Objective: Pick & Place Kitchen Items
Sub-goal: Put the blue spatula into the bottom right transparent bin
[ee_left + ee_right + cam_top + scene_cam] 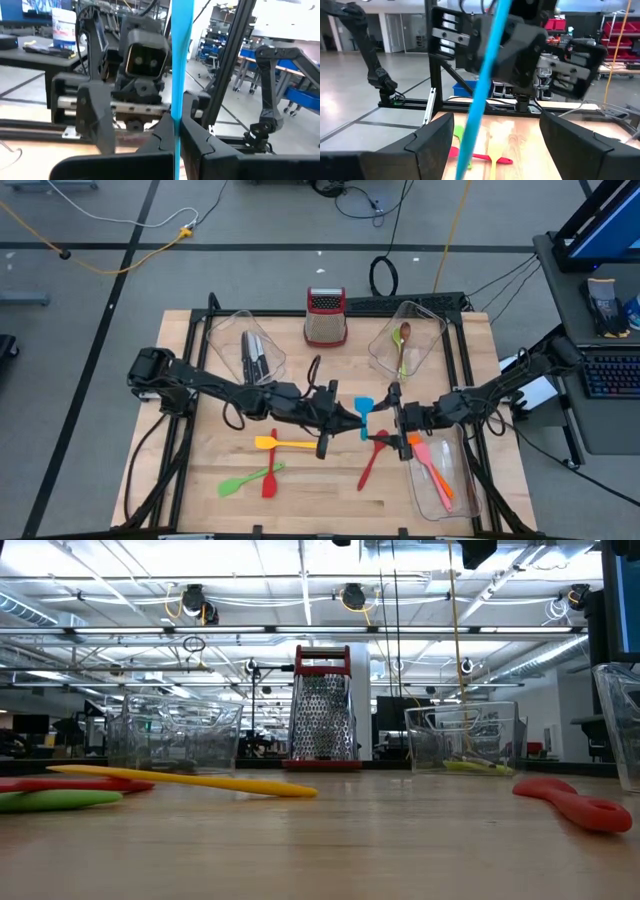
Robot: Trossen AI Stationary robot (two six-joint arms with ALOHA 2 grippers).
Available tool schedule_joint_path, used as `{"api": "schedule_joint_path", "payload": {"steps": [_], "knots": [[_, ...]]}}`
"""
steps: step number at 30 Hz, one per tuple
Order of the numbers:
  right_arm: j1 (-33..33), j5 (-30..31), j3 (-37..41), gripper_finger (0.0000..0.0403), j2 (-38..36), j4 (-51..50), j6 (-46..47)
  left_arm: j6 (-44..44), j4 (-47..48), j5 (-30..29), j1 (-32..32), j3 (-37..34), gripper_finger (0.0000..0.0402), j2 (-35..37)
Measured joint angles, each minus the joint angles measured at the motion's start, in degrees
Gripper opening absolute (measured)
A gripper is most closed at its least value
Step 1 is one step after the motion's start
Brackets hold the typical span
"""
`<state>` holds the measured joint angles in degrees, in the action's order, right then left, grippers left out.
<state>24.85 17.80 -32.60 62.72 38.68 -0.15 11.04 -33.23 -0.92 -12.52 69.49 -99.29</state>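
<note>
Seen from above, a green spatula (236,485) and a red spoon (270,473) lie crossed on the table (330,495) at about 7 o'clock, with a yellow spatula (283,444) just above them toward the centre. At 11 o'clock a clear bin (222,332) holds black-handled knives (254,356). The left arm reaches in from 9 o'clock; its gripper (350,418) sits at the table's centre, fingers pressed together on the handle of a blue spatula (364,414), which the left wrist view shows standing upright between the dark fingers (197,137). A box grater (326,316) stands at 12 o'clock. Just right of the blue spatula, the right gripper (392,420), reaching in from 3 o'clock, faces the left one with its fingers (432,142) spread wide on either side of the blue handle without touching it. Below it, a second red spoon (372,463) lies slanted at about 6 o'clock. A bin (432,325) at 1 o'clock holds a brown spoon (404,334) and a green utensil (402,363). At 4 to 5 o'clock a third bin (462,500) holds a pink spatula (428,463) and an orange spatula (440,485).
</note>
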Motion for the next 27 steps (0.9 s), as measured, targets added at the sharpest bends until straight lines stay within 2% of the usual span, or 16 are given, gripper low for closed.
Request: {"api": "schedule_joint_path", "payload": {"steps": [9, 18, 27], "knots": [[-2.6, -0.6, 0.0, 0.027, 0.0, -0.3, 3.0, -0.4, -0.1, -0.7, -0.3, 0.0, 0.0, 0.0], [-2.8, -2.8, 0.1, 0.0227, 0.0, -0.1, 3.0, 0.1, -2.5, -1.4, -0.3, 0.0, 0.0, -2.0], [-2.8, -2.9, 0.0, 0.0205, 0.0, 0.2, 4.5, -0.2, -3.3, -2.8, -0.3, 0.0, 0.0, -2.1]]}}
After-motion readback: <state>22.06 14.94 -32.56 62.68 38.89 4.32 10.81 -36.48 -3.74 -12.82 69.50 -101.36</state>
